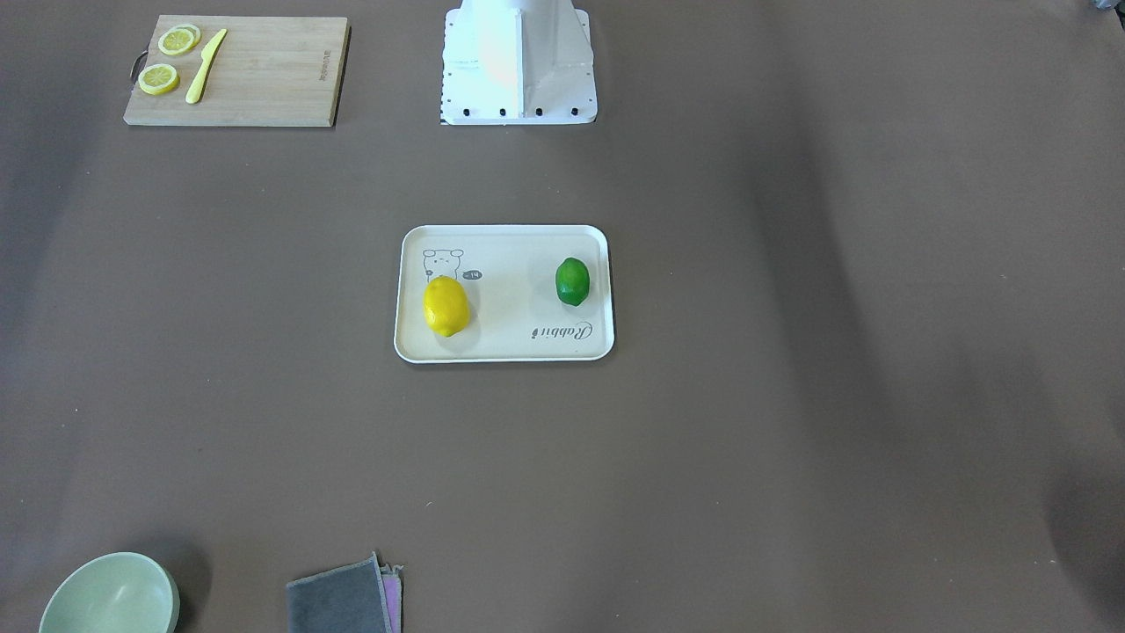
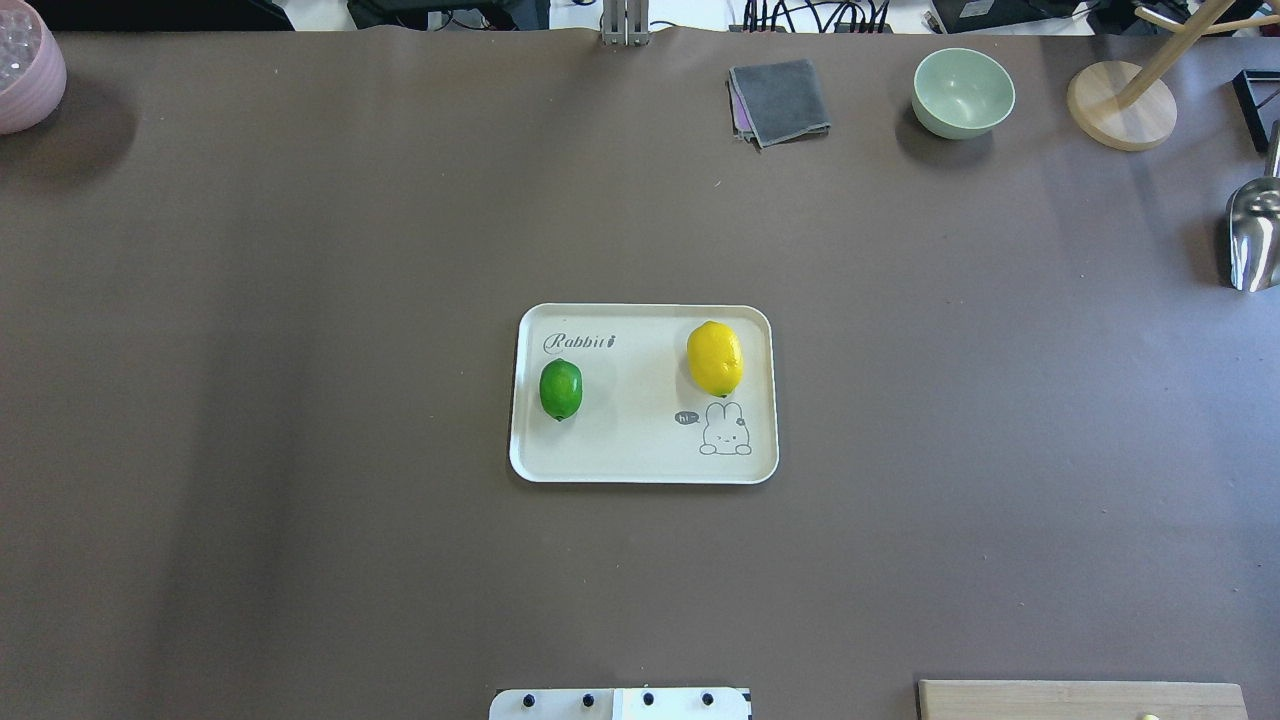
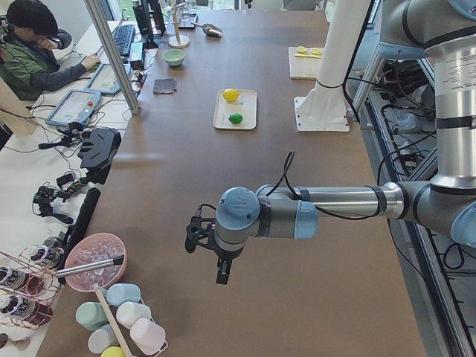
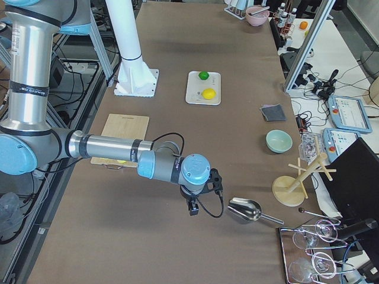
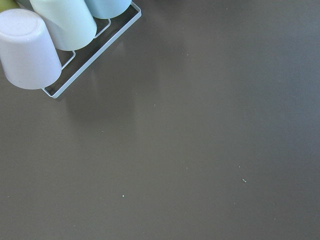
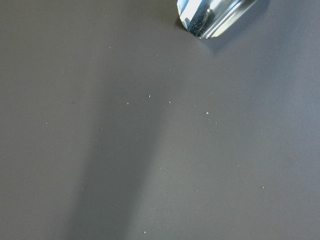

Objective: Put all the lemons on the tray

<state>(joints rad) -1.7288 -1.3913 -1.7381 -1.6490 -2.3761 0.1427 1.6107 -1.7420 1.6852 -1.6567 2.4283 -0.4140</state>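
Note:
The cream tray (image 2: 640, 420) lies in the middle of the table. On it are the yellow lemon (image 2: 715, 358) by the rabbit drawing and the green lemon (image 2: 561, 389) under the "Rabbit" script. All three also show in the front view: tray (image 1: 505, 354), yellow lemon (image 1: 446, 305), green lemon (image 1: 572, 281). My left gripper (image 3: 222, 272) hangs over the table's left end, far from the tray. My right gripper (image 4: 192, 207) hangs over the right end by a metal scoop. Both show only in the side views, so I cannot tell whether they are open or shut.
A wooden cutting board (image 1: 264, 79) with lemon slices (image 1: 178, 40) and a yellow knife (image 1: 206, 66) lies near the robot base. A green bowl (image 2: 962, 92), grey cloth (image 2: 780, 100), wooden stand (image 2: 1120, 105), metal scoop (image 2: 1255, 235), pink bowl (image 2: 25, 65) and cup rack (image 5: 55, 30) line the table's edges.

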